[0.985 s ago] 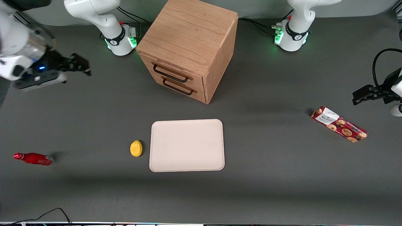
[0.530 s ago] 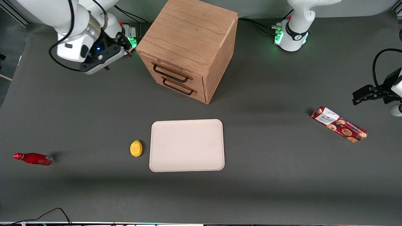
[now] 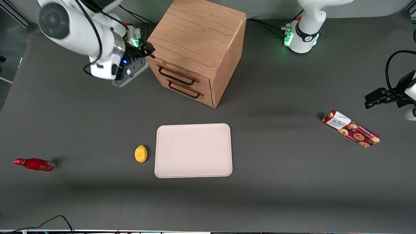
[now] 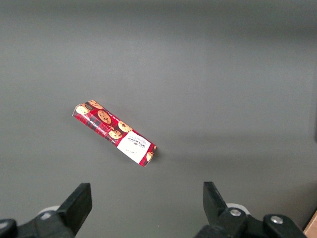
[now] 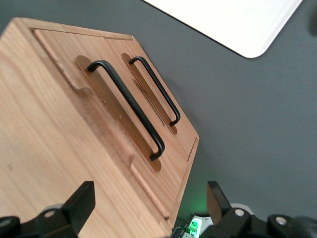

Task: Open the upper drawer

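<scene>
The oak cabinet stands at the table's back middle, its two drawers shut. The upper drawer carries a black bar handle, and the lower drawer's handle sits just under it. My right gripper hovers open beside the cabinet's top front corner, toward the working arm's end, apart from the handle. In the right wrist view the upper drawer, its handle and the lower handle show ahead of my open gripper, which holds nothing.
A cream tray lies in front of the cabinet, with a yellow lemon beside it. A red bottle lies toward the working arm's end. A red cookie box lies toward the parked arm's end.
My right arm has swung in from the working arm's edge of the table to the cabinet's top front corner. The drawers have not moved.
</scene>
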Tool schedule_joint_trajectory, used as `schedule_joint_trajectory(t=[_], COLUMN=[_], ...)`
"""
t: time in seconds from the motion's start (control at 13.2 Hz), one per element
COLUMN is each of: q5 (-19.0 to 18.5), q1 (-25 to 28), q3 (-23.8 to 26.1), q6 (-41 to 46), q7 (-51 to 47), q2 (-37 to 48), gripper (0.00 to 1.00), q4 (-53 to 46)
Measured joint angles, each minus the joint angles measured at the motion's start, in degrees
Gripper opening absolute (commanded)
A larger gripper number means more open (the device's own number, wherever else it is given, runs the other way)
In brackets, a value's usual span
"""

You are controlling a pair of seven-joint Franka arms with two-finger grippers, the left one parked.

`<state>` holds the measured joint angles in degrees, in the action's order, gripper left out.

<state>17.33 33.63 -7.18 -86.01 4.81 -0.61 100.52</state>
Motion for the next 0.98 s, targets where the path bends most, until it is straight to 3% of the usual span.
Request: schedule_joint_trajectory(t=[0.3, 0.98], q5=[0.1, 0.1], q1=[-0.1, -0.8], q3=[3.9, 5.4], q6=[-4.5, -10.7], q7=[2.9, 15.2], q2=[-5.2, -10.0], gripper=[1.0, 1.0], q4=[0.1, 3.5])
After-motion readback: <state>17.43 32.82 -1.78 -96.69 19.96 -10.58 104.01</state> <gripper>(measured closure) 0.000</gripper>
